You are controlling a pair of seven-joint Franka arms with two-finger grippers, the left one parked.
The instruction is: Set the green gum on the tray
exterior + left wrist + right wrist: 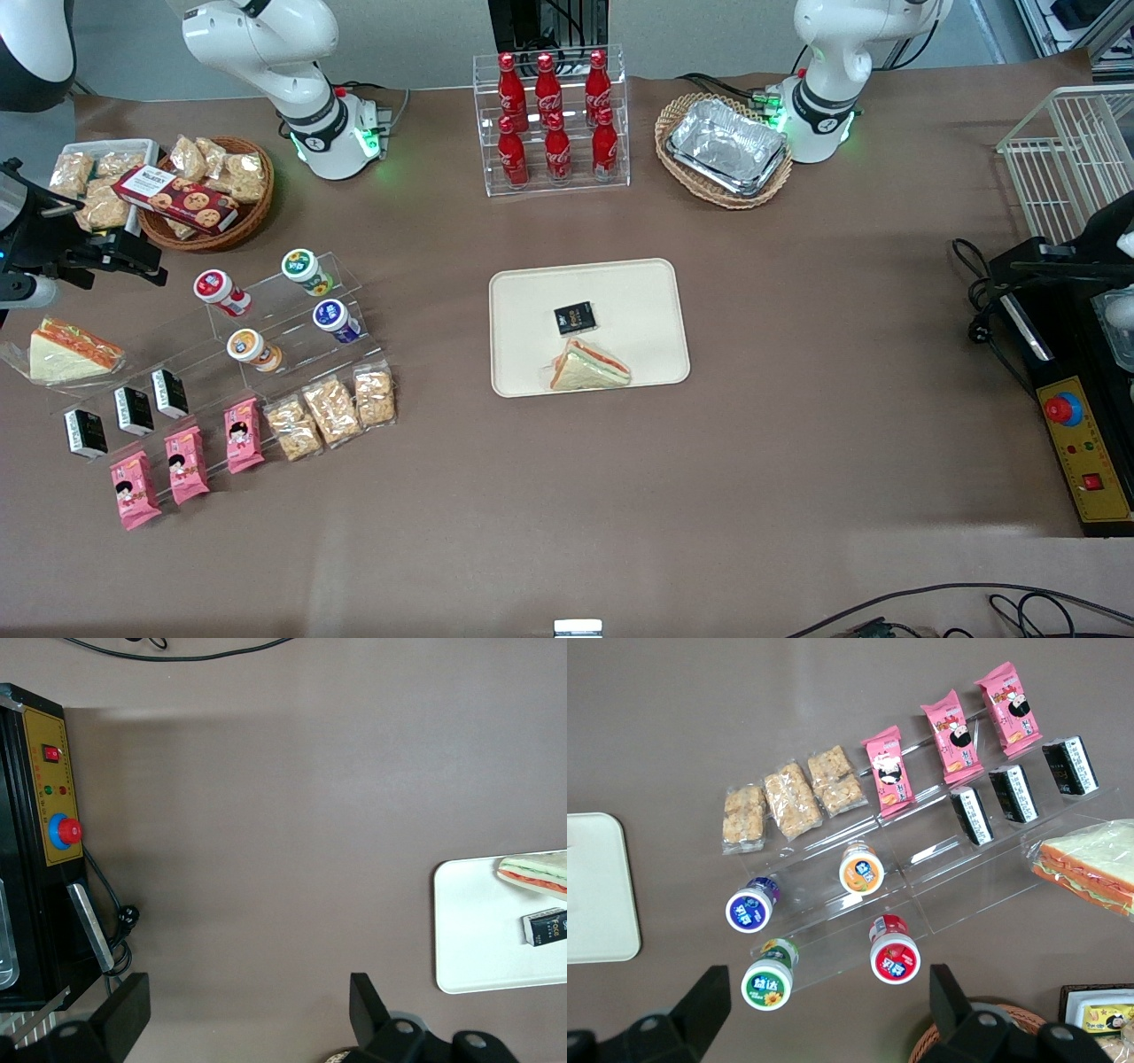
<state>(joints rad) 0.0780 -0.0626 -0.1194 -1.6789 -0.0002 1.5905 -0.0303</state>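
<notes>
A brown tabletop (797, 354) is seen, crowded with snacks toward the working arm's end. The green gum (306, 270) is found on the upper step of a clear acrylic riser (292, 328), beside the red-lidded canister (220, 292); a yellow flower mark and white characters, not legible, are borne on its green lid (766, 985). Blue-lidded (750, 909) and orange-lidded (861, 870) canisters are set one step lower. The tray (656, 292) is placed mid-tabletop, well apart from the gum, and carries a small black packet (574, 317) with gold print and a wrapped sandwich (589, 365). Red Coca-Cola bottles (549, 115) are racked farther from the front camera. The claw (824, 1001) is held off to the side of the riser, fingers spread wide, nothing gripped.
</notes>
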